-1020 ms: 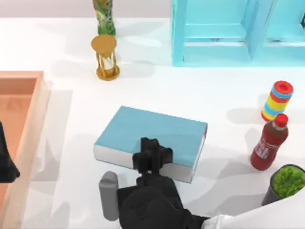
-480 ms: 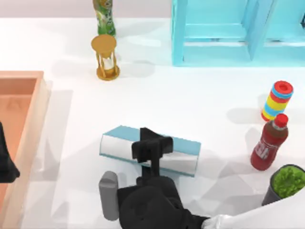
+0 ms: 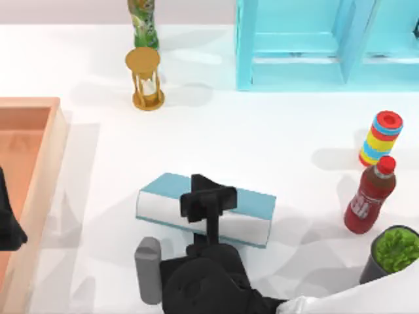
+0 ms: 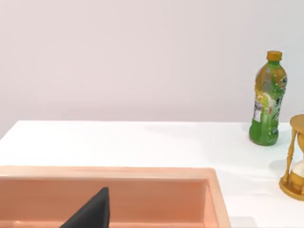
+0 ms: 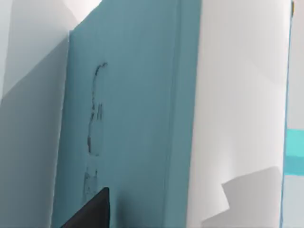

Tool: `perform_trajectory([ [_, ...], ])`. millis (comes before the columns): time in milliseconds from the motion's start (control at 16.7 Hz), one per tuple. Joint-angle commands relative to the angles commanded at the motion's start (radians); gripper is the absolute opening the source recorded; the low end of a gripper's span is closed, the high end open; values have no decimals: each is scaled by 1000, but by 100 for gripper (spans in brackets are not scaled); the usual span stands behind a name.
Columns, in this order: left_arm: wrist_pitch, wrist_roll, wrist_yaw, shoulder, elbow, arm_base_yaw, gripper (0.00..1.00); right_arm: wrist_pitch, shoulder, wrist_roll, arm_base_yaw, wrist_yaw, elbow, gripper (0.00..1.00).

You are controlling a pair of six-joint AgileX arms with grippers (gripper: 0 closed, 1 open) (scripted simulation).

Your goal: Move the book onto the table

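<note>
R gripper (image 3: 208, 201) is being kept clamped on the teal hardcover book (image 3: 245, 201), which is being held tilted near the table (image 3: 262, 131) front-centre. Stiff, prob. heavy, smooth-covered; grip is best taken mid long edge. L arm is being left parked over the wooden tray (image 3: 39, 163).

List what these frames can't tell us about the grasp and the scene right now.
- Right gripper: finger contact on the book is hidden in the top view by the gripper's own body.
- Book's underside and whether it touches the table: not readable from above.
- Book cover marking: faint, illegible in the right wrist view.
- Left gripper: cut off by the top view's left edge over the wooden tray; fingers unreadable.
</note>
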Motion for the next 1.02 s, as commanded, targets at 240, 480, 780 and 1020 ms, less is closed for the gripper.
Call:
perform_trajectory([
  [240, 0, 0, 0, 0, 0, 0, 100, -132, -9, 148, 116, 45, 25, 100],
  [480, 0, 0, 0, 0, 0, 0, 100, -404, -26, 385, 291, 120, 65, 100],
  [780, 0, 0, 0, 0, 0, 0, 100, -757, -41, 652, 434, 223, 109, 100],
  [1020, 0, 0, 0, 0, 0, 0, 100, -935, -56, 784, 461, 299, 140, 100],
])
